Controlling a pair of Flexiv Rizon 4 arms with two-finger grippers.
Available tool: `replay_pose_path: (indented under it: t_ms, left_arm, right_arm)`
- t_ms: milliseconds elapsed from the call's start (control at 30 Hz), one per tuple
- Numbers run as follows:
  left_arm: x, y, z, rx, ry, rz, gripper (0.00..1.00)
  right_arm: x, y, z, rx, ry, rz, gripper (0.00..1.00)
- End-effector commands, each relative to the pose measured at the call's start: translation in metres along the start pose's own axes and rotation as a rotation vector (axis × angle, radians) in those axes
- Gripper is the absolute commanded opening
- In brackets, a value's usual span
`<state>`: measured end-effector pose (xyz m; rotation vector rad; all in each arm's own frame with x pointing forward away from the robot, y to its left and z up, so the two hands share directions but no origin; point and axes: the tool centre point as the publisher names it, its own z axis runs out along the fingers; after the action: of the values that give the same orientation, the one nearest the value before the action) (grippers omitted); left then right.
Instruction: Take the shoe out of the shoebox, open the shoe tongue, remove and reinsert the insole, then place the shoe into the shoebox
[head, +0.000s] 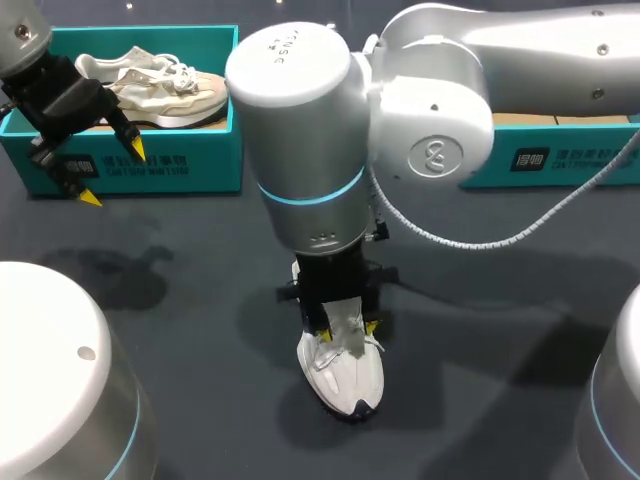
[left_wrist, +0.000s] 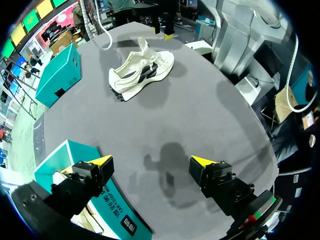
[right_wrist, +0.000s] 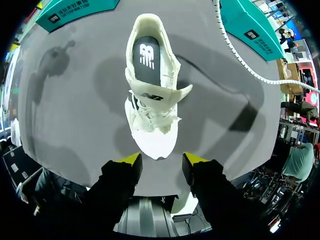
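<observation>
Noted the table (head: 180, 300) was dark grey and matt, faintly cloth-like, taking soft shadows and no glare. On it the white shoe (head: 345, 375) showed off-white woven mesh with smoother panels and cloth laces, all dull. Its insole (right_wrist: 146, 60) was black, smooth and matt. At far left the shoebox (head: 150, 165) was teal card, smooth and matt. The beige shoe (head: 165, 90) in it looked suede-like and dull. The right arm (head: 300, 110) had a silver-white shell, smooth with a satin gloss. Its cable (head: 500, 240) was white and ribbed. The left gripper (head: 113, 174) and right gripper (right_wrist: 161, 160) were black matt plastic with smooth yellow tips.
</observation>
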<state>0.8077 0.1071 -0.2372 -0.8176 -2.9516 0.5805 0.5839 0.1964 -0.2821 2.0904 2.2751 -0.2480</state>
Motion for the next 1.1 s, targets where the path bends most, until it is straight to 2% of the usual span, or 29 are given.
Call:
replay_pose_path:
  t_ms: [33, 500, 900, 1000, 1100]
  left_arm:
    - [0.001, 0.000, 0.000, -0.003, 0.000, 0.001, 1.00]
    - [0.001, 0.000, 0.000, -0.003, 0.000, 0.001, 1.00]
    - [0.001, 0.000, 0.000, -0.003, 0.000, 0.001, 1.00]
    - [0.001, 0.000, 0.000, -0.003, 0.000, 0.001, 1.00]
    - [0.001, 0.000, 0.000, -0.003, 0.000, 0.001, 1.00]
  right_arm:
    - [0.011, 0.002, 0.004, -0.006, -0.019, 0.026, 0.43]
    - [0.015, 0.043, 0.024, -0.035, 0.028, -0.050, 0.40]
    - [0.012, 0.076, 0.040, -0.029, 0.048, -0.088, 0.38]
    - [0.013, 0.080, 0.038, -0.031, 0.049, -0.104, 0.37]
    - [0.010, 0.074, 0.029, -0.037, 0.021, -0.091, 0.37]
